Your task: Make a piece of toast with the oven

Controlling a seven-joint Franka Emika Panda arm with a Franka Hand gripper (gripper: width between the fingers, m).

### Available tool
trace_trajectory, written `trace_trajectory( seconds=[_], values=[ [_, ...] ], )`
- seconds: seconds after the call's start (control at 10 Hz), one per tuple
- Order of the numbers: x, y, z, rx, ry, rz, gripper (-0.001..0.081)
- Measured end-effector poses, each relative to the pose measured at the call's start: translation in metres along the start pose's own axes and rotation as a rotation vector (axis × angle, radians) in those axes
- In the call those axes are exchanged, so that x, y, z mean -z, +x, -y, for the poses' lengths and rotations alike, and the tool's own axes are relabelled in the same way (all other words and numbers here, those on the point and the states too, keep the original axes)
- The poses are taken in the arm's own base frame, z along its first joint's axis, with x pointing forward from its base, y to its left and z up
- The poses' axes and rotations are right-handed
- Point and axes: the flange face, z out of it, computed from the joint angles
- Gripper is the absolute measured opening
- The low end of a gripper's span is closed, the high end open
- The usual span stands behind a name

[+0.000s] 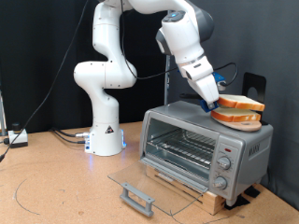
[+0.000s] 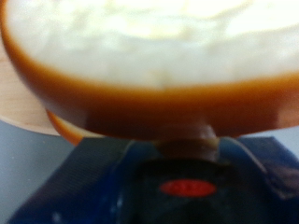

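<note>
The silver oven (image 1: 207,145) stands on a wooden board, its glass door (image 1: 149,187) folded down flat with the grey handle in front. The wire rack inside is bare. Two bread slices, one held just above the other, are over the oven at the exterior view's right. My gripper (image 1: 213,105) reaches down onto them from the upper left and is shut on the edge of the piece of toast (image 1: 234,117). The wrist view shows its pale face and orange-brown crust (image 2: 149,56) filling the picture, right over my blue gripper (image 2: 187,149). The second slice (image 1: 247,103) lies below it.
The robot's white base (image 1: 105,131) stands at the exterior view's left, with cables on the table behind it. The oven's two knobs (image 1: 224,161) face front on its right side. A black curtain closes the background.
</note>
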Motion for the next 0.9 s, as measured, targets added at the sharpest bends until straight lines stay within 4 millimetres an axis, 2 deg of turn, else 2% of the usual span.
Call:
trace_trajectory(
  seconds=[0.4, 0.7, 0.9],
  values=[
    [0.026, -0.014, -0.011, 0.02, 0.017, -0.045, 0.0393],
    [0.03, -0.018, -0.014, 0.019, 0.01, -0.041, 0.0393],
    [0.043, -0.026, -0.037, 0.002, -0.022, -0.06, 0.0393]
  ],
)
